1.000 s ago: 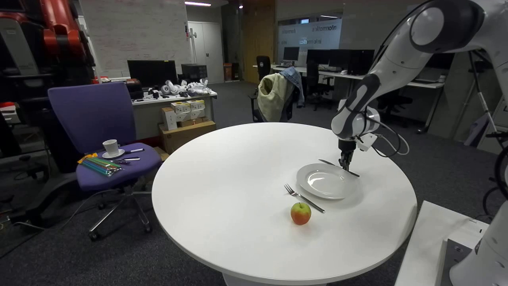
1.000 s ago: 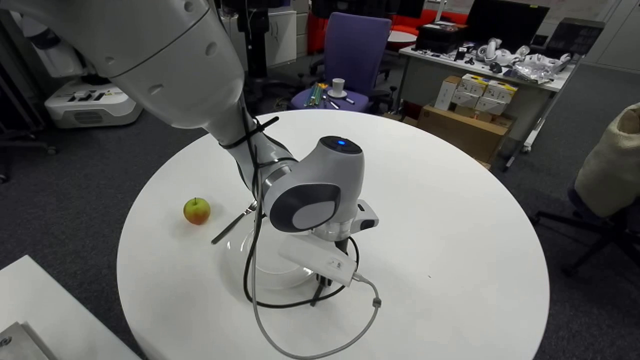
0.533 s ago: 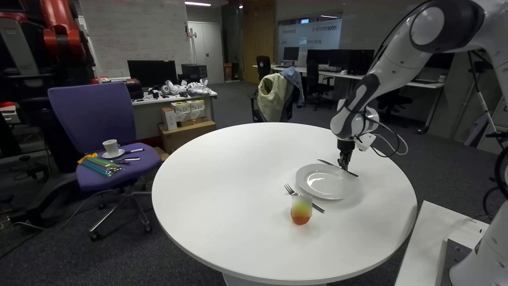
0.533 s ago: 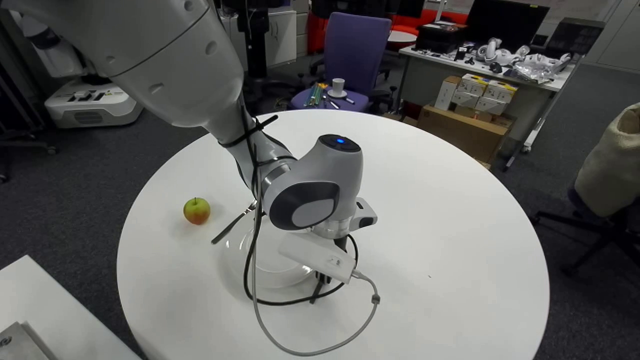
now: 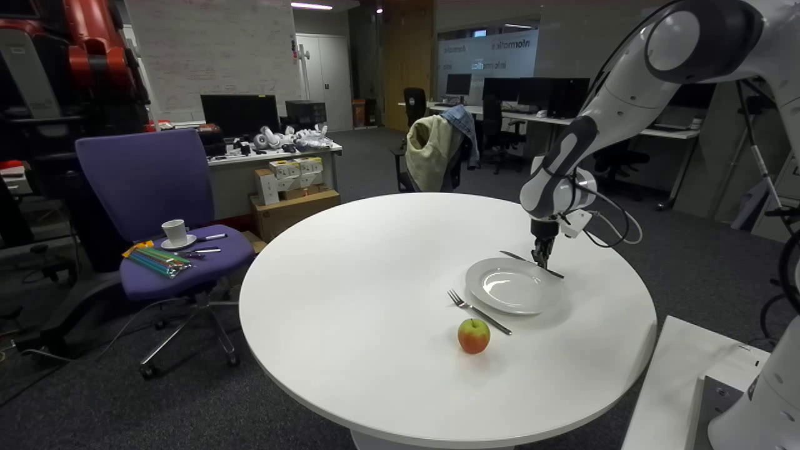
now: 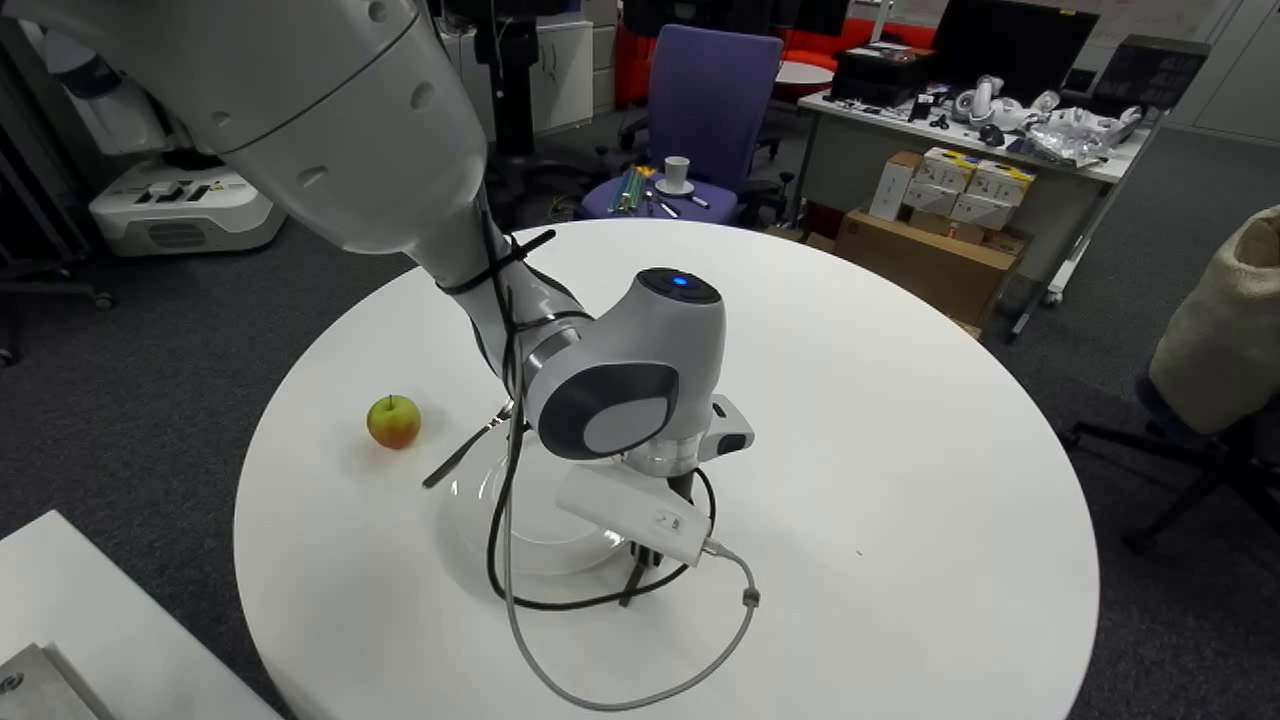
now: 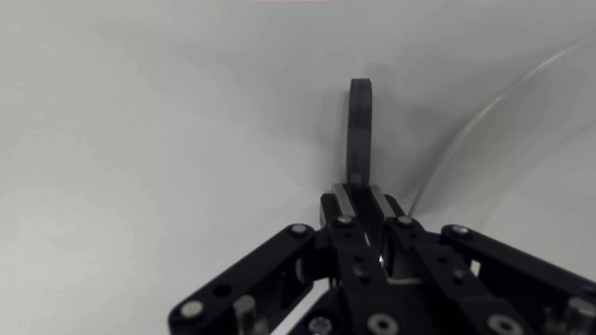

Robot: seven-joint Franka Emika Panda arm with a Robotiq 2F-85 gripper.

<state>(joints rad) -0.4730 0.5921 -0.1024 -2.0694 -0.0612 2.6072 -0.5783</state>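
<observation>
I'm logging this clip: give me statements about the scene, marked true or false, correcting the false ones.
1. The jaws are shut on a slim, dark, metal-looking knife. True.
2. A round green-red apple rests on the round, glossy white plate. False: it rests on the round white table.
3. The plate lies between the knife and a silver metal fork. True.
4. A white cup stands on the table. False: it stands on a saucer on the purple padded chair.
</observation>
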